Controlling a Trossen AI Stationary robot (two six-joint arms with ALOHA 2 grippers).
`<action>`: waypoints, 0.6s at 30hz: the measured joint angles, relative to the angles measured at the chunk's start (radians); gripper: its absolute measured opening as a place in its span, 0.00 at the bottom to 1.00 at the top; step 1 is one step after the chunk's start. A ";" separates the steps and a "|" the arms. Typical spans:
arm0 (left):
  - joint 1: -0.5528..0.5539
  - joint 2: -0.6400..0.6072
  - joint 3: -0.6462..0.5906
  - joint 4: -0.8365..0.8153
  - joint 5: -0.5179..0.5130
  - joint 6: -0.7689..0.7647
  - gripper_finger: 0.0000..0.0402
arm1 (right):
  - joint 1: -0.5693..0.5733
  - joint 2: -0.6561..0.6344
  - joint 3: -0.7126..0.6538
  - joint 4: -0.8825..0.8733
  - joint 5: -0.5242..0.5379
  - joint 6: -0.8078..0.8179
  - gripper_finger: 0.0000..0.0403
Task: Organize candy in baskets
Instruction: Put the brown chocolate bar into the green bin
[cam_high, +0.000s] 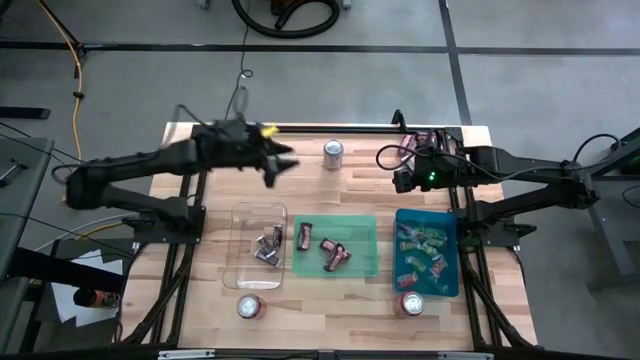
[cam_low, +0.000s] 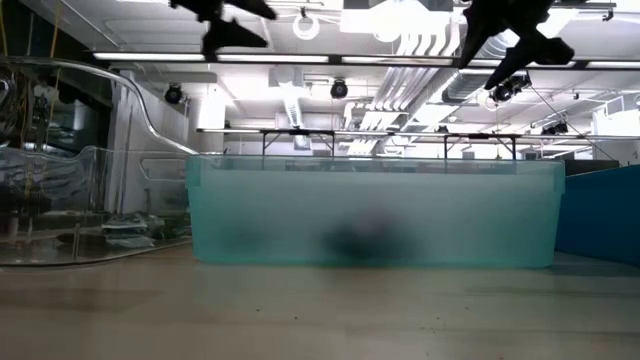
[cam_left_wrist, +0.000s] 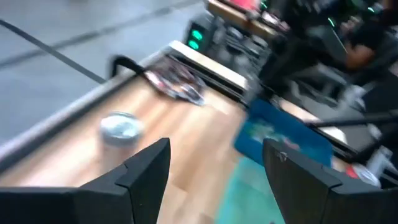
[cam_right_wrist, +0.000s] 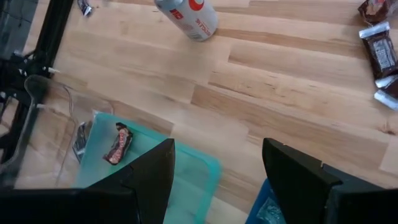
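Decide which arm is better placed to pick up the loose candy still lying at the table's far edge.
Right. The right gripper hangs open just beside the loose candy at the far right corner; the left gripper, also open, is farther off, beyond the can.

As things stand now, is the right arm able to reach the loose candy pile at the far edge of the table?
Probably yes. The right gripper hovers with open jaws just beside the candy pile near the table's far edge, and nothing lies between them. The left gripper is well away, left of the can.
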 joint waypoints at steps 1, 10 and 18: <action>0.029 -0.032 0.000 -0.022 -0.003 0.010 0.60 | 0.000 0.000 0.000 0.000 0.000 0.015 0.59; 0.223 -0.316 -0.159 -0.060 -0.021 0.004 0.60 | -0.025 0.056 0.000 0.000 0.105 0.160 0.59; 0.249 -0.423 -0.409 0.157 -0.006 -0.232 0.60 | -0.292 0.274 0.000 0.031 0.051 -0.054 0.59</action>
